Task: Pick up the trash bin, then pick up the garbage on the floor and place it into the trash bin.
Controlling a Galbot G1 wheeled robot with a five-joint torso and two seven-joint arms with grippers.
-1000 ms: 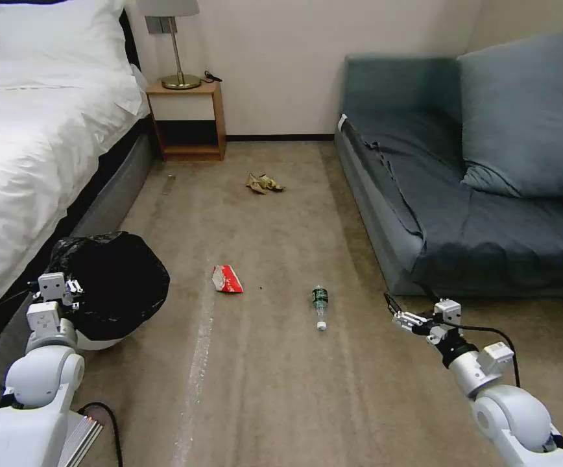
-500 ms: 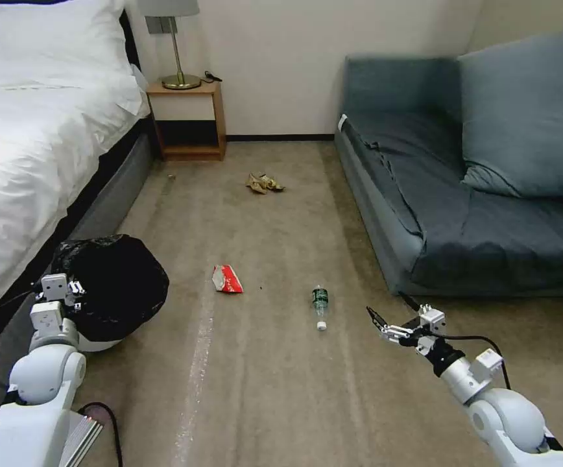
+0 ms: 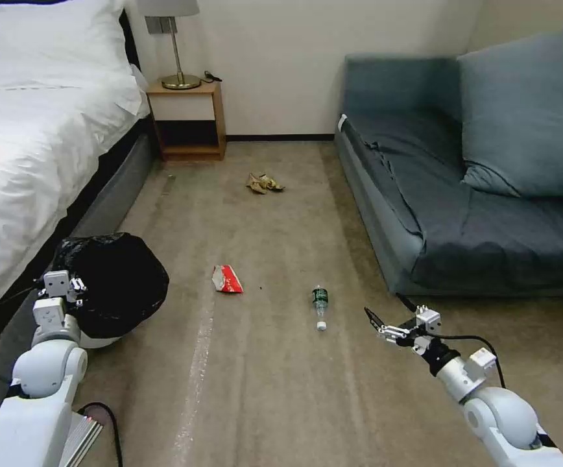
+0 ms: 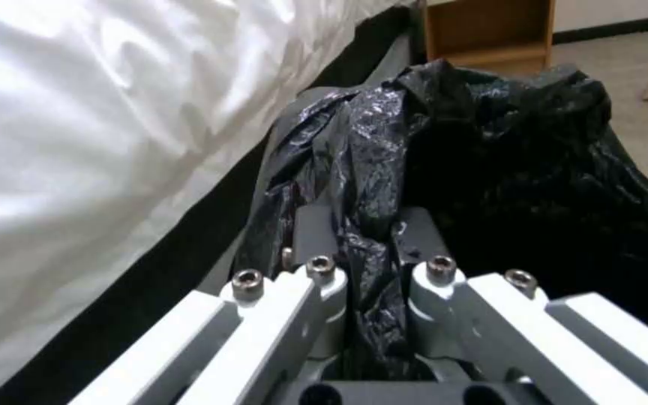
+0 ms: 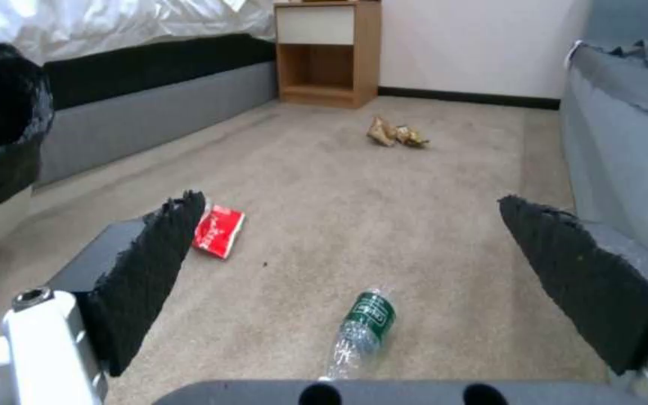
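Lower left of the head view: a white bin (image 3: 100,340) under a glossy black bag (image 3: 116,282). At centre lies a red-and-white carton (image 3: 227,279); right of it a clear bottle (image 3: 320,305) with green label and white cap. Higher up, gold and tan wrappers (image 3: 264,183) sit on beige carpet (image 3: 275,376). The bed (image 3: 28,149) at left is white, the sofa (image 3: 476,188) at right blue-grey, the nightstand (image 3: 187,120) at top brown wood.
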